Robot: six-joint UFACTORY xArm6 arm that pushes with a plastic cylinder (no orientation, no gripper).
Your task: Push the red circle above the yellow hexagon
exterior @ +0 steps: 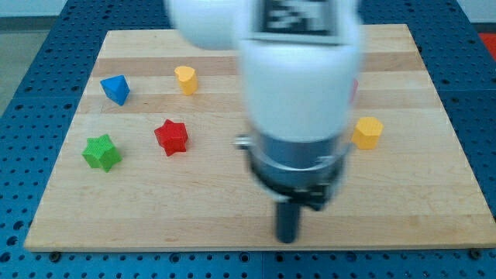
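My tip [287, 238] sits low near the board's bottom edge, touching no block. The yellow hexagon [368, 132] is up and to the view's right. I can't find the red circle — my arm may hide it — and I have no fingers, just a rod.

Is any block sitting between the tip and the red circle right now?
I cannot tell: the red circle is not visible, likely hidden behind the arm. My tip is below-left of the yellow hexagon block; no block visibly lies between them.
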